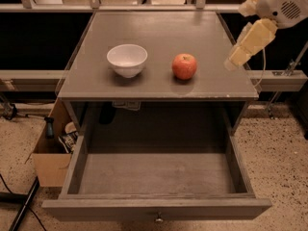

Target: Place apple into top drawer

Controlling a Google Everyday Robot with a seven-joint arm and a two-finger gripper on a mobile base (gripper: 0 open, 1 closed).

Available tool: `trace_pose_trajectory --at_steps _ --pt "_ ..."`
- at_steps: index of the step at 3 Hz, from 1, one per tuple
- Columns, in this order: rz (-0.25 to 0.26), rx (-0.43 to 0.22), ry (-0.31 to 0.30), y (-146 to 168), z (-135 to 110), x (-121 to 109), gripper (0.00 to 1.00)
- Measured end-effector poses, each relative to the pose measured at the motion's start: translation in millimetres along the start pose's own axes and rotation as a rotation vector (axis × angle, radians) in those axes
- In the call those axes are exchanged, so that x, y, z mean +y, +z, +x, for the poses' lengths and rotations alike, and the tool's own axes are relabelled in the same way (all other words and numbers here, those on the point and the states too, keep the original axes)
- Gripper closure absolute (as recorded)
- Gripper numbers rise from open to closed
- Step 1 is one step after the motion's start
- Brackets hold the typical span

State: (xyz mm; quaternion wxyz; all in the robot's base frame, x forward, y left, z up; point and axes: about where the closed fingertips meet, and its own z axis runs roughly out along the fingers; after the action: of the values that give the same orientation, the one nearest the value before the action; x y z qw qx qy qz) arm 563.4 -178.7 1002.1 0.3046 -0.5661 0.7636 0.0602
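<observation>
The red-orange apple [184, 66] sits upright on the grey cabinet top [159, 32], right of centre near the front edge. The top drawer [159, 177] is pulled fully open below it and holds nothing; its front panel carries a small round knob [157, 219]. My gripper [239, 56] hangs at the upper right, above the cabinet top's right edge, about an apple's width to the right of the apple and higher than it. It holds nothing.
A white bowl [127, 59] stands on the cabinet top left of the apple. A brown cardboard box [50, 148] with loose items sits on the speckled floor left of the drawer. Dark cables lie at the bottom left.
</observation>
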Motion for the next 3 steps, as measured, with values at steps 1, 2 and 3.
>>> trace_pose_trajectory --at_steps 1,2,3 --pt "-0.016 -0.131 0.17 20.1 13.6 -14.9 0.0" --pt "-0.04 -0.147 0.279 52.1 18.7 -21.0 0.0" --pt "-0.052 -0.074 0.282 83.6 15.9 -21.4 0.0"
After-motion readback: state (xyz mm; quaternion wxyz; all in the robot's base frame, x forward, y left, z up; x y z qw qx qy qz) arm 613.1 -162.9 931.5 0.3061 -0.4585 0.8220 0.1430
